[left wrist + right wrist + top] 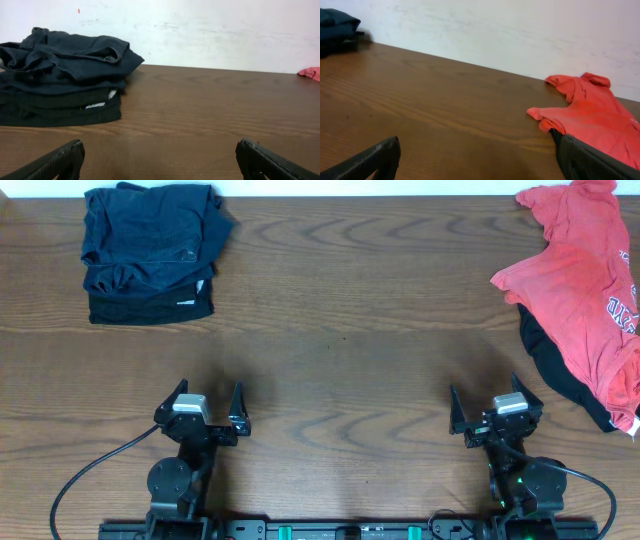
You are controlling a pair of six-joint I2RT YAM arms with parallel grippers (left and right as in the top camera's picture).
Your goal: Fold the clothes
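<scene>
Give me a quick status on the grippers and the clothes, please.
Open, empty: left gripper, right gripper. Crumpled coral-red T-shirt far right, over black garment. Folded dark stack far left. Nothing in the way.

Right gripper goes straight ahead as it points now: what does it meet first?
Probably the coral-red T-shirt: the right gripper has one finger lined up with its sleeve edge. Along its midline only table shows. Depth is uncertain.

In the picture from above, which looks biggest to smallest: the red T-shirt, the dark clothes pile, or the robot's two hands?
1. red T-shirt, just barely, and the edge cuts it off.
2. dark clothes pile.
3. left hand and right hand: they look alike.
</scene>
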